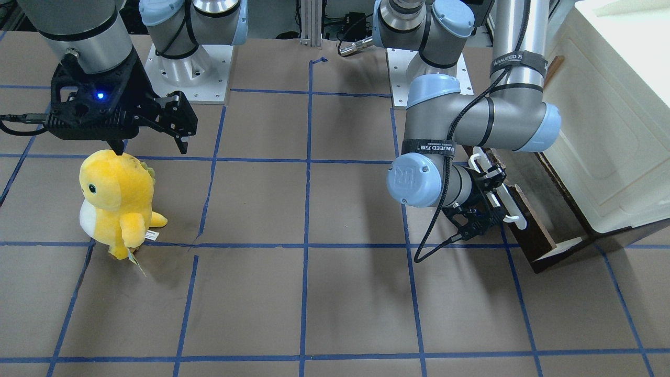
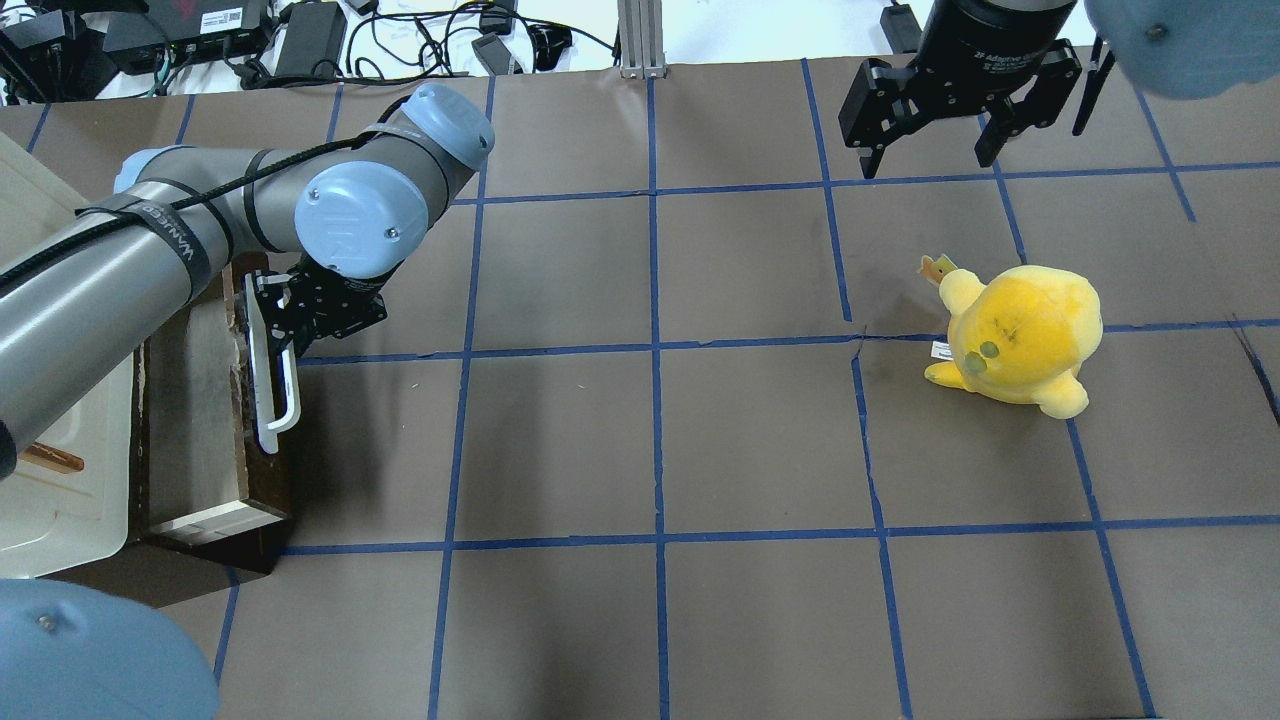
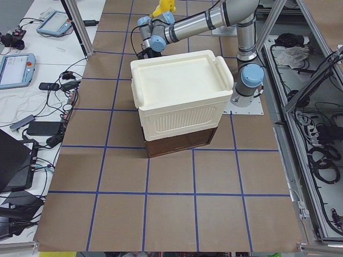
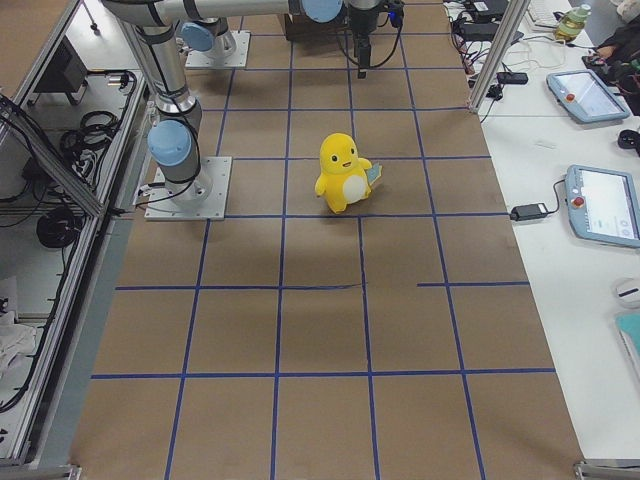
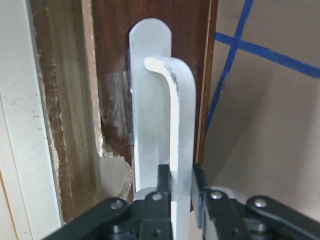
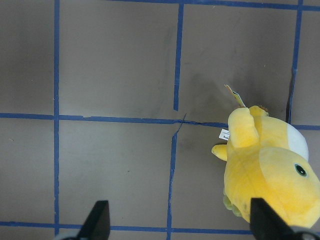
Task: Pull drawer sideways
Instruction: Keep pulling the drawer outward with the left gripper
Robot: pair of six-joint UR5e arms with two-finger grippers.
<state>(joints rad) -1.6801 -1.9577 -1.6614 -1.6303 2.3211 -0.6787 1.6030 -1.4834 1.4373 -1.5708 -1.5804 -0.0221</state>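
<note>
The dark brown wooden drawer point(image 2: 262, 470) stands partly pulled out of the cream-white cabinet point(image 2: 60, 500), its pale wood inside point(image 2: 190, 400) showing. Its white bar handle point(image 2: 268, 385) runs along the front. My left gripper point(image 2: 290, 340) is shut on the handle; in the left wrist view the fingers point(image 5: 163, 176) pinch the white bar point(image 5: 180, 125) from both sides. In the front-facing view the left gripper point(image 1: 494, 196) sits at the handle point(image 1: 510, 201) on the drawer front point(image 1: 528, 220). My right gripper point(image 2: 930, 150) hangs open and empty beyond the plush, also in the front-facing view point(image 1: 152, 141).
A yellow plush toy point(image 2: 1020, 335) stands on the brown mat to the right, below the right gripper; the right wrist view shows it at lower right point(image 6: 270, 170). Blue tape lines grid the mat. Cables and power bricks point(image 2: 320, 30) lie beyond the far edge.
</note>
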